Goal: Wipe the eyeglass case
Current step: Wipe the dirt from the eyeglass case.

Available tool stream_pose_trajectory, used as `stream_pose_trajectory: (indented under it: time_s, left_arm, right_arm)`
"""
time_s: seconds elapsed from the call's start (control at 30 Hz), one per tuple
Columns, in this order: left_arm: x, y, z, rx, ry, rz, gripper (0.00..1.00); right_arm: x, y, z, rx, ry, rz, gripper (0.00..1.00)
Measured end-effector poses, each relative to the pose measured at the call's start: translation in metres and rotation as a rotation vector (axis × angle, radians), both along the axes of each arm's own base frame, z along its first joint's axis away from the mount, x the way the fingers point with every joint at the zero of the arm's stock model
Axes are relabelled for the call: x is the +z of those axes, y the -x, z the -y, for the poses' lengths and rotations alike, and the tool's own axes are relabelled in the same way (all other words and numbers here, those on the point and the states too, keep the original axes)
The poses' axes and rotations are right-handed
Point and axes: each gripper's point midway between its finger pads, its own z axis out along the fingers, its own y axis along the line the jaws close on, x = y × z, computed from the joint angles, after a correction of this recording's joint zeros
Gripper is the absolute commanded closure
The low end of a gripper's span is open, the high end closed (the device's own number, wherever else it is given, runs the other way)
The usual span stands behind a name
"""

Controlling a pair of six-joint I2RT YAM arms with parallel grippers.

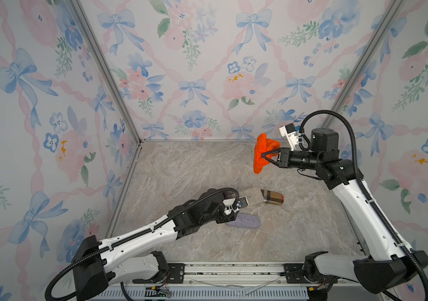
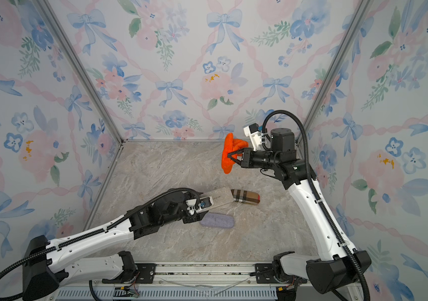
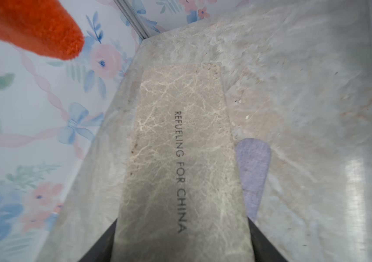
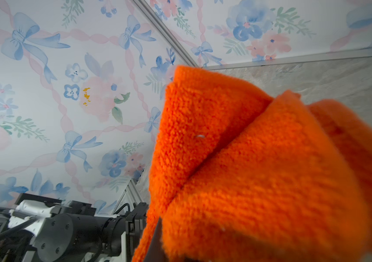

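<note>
The eyeglass case [image 1: 253, 196] is a flat grey marble-patterned box printed "REFUELING FOR CHINA", held a little above the table near its middle. My left gripper [image 3: 181, 229] is shut on its near end, one dark finger [image 3: 105, 240] on each long side. An orange terry cloth [image 1: 259, 152] hangs bunched in the air toward the back right. It is pinched in my right gripper [image 1: 263, 156], which is shut on it and points left, well above and behind the case. In the right wrist view the cloth [image 4: 248, 170] fills the lower right of the picture.
A plaid pouch [image 1: 273, 197] lies on the marble table [image 1: 181, 169] just beyond the held case's far end. A lilac pouch [image 1: 244, 222] lies flat in front of the case, beside my left wrist. Floral walls close the left, back and right sides.
</note>
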Motion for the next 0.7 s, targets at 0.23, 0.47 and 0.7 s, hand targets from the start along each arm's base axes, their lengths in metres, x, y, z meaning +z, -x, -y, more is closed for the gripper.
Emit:
stream_pose_trajectory:
  time_s: [0.23, 0.47, 0.7]
  left_arm:
    - [0.037, -0.006, 0.006, 0.002, -0.135, 0.404, 0.65]
    - [0.05, -0.012, 0.005, 0.03, -0.179, 0.531, 0.65]
    - [0.032, -0.012, 0.001, 0.007, -0.25, 0.552, 0.65]
  right_arm:
    - [-0.006, 0.019, -0.027, 0.091, -0.067, -0.124, 1.0]
    - [-0.075, 0.023, -0.06, 0.162, -0.044, -0.328, 1.0]
    - [-0.109, 0.014, -0.014, 0.068, 0.019, -0.42, 1.0]
